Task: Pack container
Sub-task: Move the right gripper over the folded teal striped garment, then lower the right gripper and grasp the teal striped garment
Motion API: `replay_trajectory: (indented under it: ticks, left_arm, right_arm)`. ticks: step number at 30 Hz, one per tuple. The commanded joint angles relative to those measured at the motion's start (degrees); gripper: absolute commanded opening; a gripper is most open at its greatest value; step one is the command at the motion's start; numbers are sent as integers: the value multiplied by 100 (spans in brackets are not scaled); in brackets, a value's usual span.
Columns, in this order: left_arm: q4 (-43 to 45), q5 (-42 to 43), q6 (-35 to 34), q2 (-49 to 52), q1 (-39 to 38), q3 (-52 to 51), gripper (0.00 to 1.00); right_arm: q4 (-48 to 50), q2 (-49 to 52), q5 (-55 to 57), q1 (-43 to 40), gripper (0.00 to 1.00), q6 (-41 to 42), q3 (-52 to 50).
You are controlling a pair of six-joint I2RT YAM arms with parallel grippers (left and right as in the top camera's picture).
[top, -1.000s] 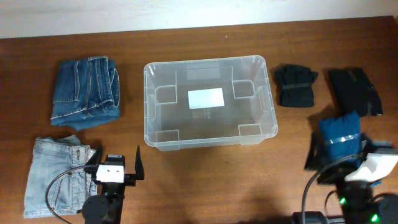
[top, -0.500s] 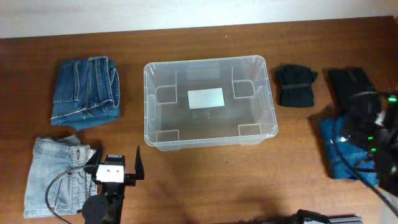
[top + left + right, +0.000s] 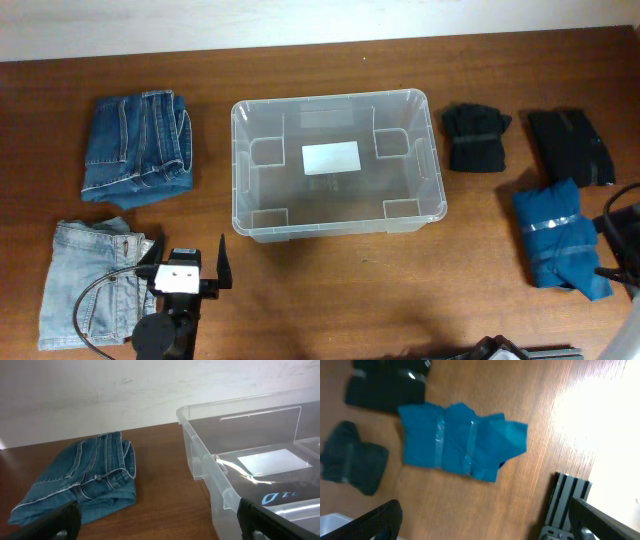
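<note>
- Currently pre-pick; found container (image 3: 338, 196) empty, centre of table (image 3: 340, 295).
- Saw left gripper (image 3: 187, 263) and right gripper (image 3: 490, 521) both spread wide, holding nothing.
- Next, probably: descend onto blue folded garment (image 3: 460, 440), near right, pinching all layers.

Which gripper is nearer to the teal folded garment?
Right. The right gripper is beside the teal garment; the left gripper sits far off, past the container, by the light jeans.

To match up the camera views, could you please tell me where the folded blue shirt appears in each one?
Overhead: the blue shirt lies near the right edge, in the lower half.
Left wrist: not in it.
Right wrist: the blue shirt lies in the upper middle.
Shared landmark: the black folded garment lies right beside the shirt in both views.
</note>
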Motion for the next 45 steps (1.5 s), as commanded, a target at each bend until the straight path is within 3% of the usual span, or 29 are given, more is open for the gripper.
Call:
replay_trajectory:
  ticks: [1, 12, 19, 23, 34, 39, 45]
  left_arm:
    - [15, 61, 92, -37, 13, -35, 99]
    - [15, 61, 92, -37, 13, -35, 99]
    - [15, 61, 92, -37, 13, -35, 99]
    - [15, 61, 92, -37, 13, -35, 99]
    - [15, 61, 92, -37, 13, -35, 99]
    - [15, 61, 92, -37, 13, -35, 99]
    - [15, 61, 92, -37, 13, -35, 99]
  right_arm:
    - [186, 214, -138, 7, 98, -236, -334]
    - [870, 1672, -1606, 122, 98, -1661, -804]
    - [555, 2267, -2568, 131, 98, -1652, -807]
    - [944, 2312, -1541, 522, 98, -2024, -841]
    - [1064, 2339, 1565, 3032, 98, -1176, -837]
    - [1047, 2352, 2441, 3233, 98, -1401, -835]
    - [750, 2736, 2459, 3244, 98, -1655, -837]
